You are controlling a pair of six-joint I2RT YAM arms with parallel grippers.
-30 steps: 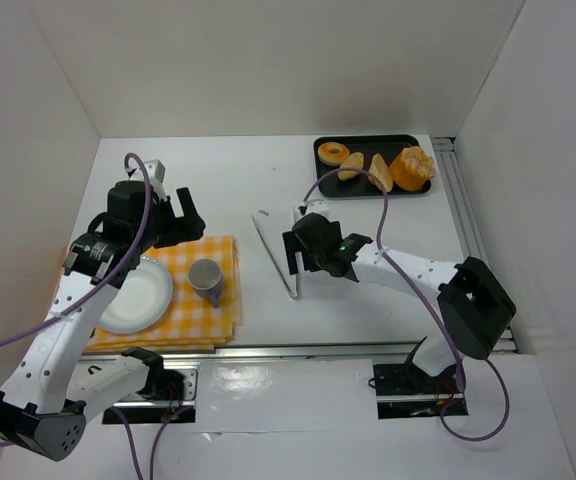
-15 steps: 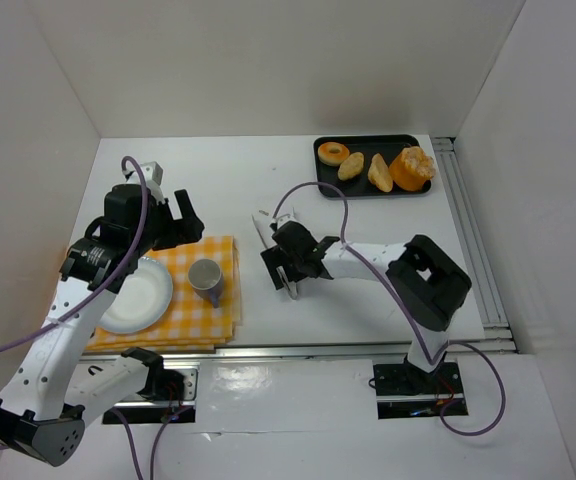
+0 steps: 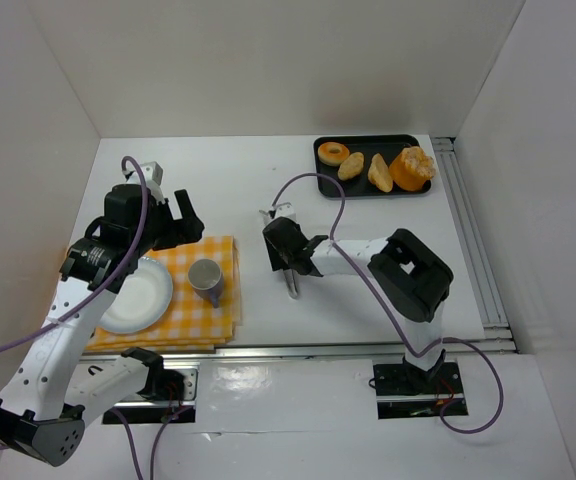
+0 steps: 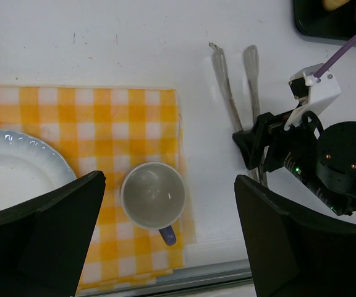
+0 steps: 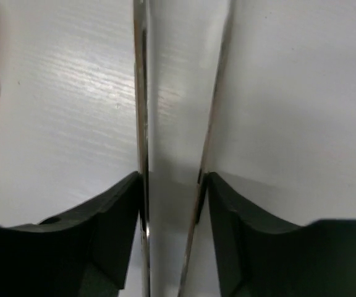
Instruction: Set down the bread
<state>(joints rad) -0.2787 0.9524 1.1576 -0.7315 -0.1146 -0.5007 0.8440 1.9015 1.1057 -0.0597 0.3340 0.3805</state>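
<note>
White walls enclose a white table [image 3: 388,270] on three sides. Seen from above, a black tray [image 3: 368,141] is set toward 1 o'clock, and the bread [image 3: 379,173] is all found inside it: four pieces in a row, a ringed one at the 9 o'clock end and an orange-crusted one at the 3 o'clock end. Toward 8 o'clock a yellow checked cloth [image 3: 218,305] is spread. A white plate [image 3: 165,291] is set on its 9 o'clock side, with a grey cup [image 3: 205,275] just beside it.

Near the table's centre, metal tongs [image 3: 291,285] are laid flat, joined end toward 6 o'clock. The right gripper [image 3: 290,250] is lowered over them. In its wrist view its fingers [image 5: 104,210] are pressed against the outer sides of the two arms. The arms are seen spread, with bare table between them and nothing pinched.

The left gripper [image 3: 184,215] is held above the cloth's 12 o'clock edge, fingers wide apart and empty.

The task is judged barely begun: only the tool has been grasped, no bread has been taken, and the plate is bare. The tongs are yet to be lifted, carried toward 1 o'clock and squeezed on a piece, which is then presumably to be set on the plate.
</note>
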